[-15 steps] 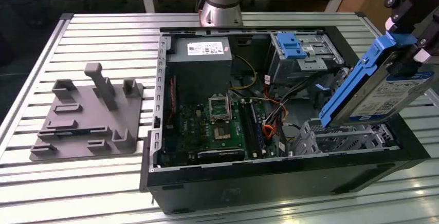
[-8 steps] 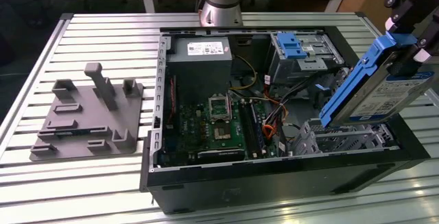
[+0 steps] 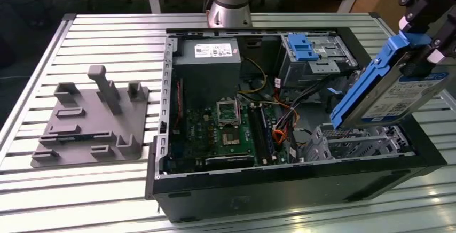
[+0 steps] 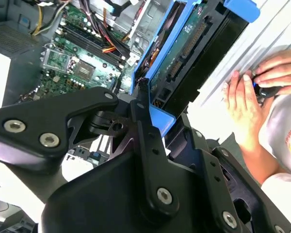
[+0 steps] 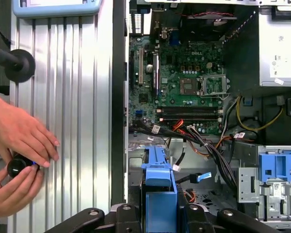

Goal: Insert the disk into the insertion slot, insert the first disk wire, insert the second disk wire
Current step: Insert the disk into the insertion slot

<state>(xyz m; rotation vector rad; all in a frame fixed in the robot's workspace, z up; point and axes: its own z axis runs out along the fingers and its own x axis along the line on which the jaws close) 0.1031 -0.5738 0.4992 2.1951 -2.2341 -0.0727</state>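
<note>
Above a seemingly metal table (image 3: 107,35) hangs the disk (image 3: 393,98).

Slatted metal table (image 3: 107,35) bears open PC case (image 3: 285,195) + grey fixture block (image 3: 78,137) toward the exterior view's left.

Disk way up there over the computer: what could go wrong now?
1. The end effector holds the disk tilted above the slot; it could catch on the metal edge instead of sliding in.
2. Loose wires lie right beside the slot and might get pinched.
3. A person's hand is on the table next to the computer case; the arm might bump it.
</note>
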